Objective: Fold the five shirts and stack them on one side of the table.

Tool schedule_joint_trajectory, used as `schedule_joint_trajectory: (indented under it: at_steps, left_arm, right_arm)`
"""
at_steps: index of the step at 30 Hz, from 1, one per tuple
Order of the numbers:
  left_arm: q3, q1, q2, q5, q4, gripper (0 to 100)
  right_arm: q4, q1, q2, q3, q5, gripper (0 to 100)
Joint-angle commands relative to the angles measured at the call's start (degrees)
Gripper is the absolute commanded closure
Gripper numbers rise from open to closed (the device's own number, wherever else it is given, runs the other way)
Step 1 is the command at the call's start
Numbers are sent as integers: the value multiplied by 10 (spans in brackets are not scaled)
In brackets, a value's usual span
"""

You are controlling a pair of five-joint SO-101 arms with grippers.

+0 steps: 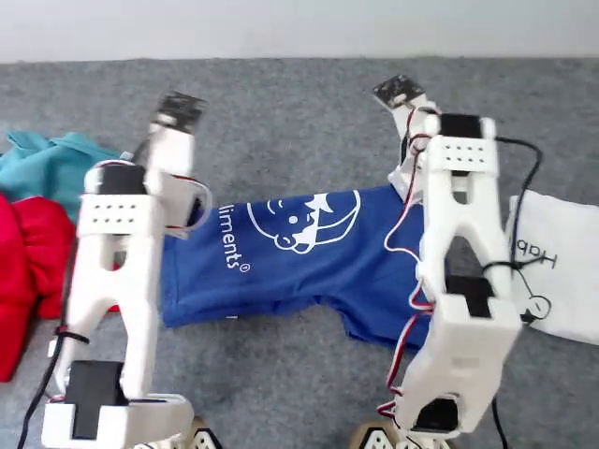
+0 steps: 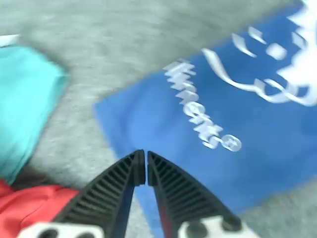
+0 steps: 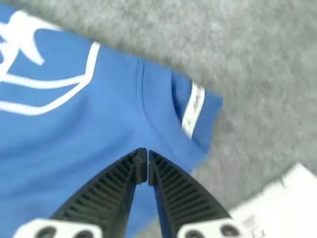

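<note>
The blue cotton shirt with white print (image 1: 309, 267) is laid flat on the grey table (image 1: 281, 112), its long axis running 9 to 3 o'clock. The left gripper (image 2: 146, 168), pressed together, is poised over the 9 o'clock end. The right gripper (image 3: 147, 166), also pressed together, is poised over the 3 o'clock end.

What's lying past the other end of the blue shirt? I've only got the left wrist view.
Observer: A white shirt lies beyond the blue shirt, at the right side of the table.
Operator: Where's the right hand?
Observer: The right hand is over the blue shirt, near its neck label, shut.
Operator: Is the blue shirt folded?
Observer: It looks folded in half lengthwise, with one sleeve sticking out on the robot's side.
</note>
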State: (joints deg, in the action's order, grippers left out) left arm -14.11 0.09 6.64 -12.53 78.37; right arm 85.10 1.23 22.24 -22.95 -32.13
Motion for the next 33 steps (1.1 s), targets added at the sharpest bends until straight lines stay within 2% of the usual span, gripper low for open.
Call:
schedule_joint_trajectory:
  at_steps: [1, 5, 8, 16, 22, 33]
  left_arm:
    - [12, 71, 25, -13, 19, 983]
    - [12, 150, 25, -13, 21, 893]
    - [13, 207, 25, -12, 21, 818]
    - [15, 345, -25, -11, -4, 808]
    - [63, 388, -130, -10, -38, 811]
    - [275, 423, -350, -13, 42, 812]
  right_arm:
    - [78, 4, -93, -23, -4, 980]
    - [160, 39, -167, -24, -4, 979]
    - [179, 85, -228, -13, -4, 979]
    - [178, 205, -403, 105, -9, 979]
    - [177, 261, -506, 226, -47, 979]
    - [176, 316, -618, 343, -53, 979]
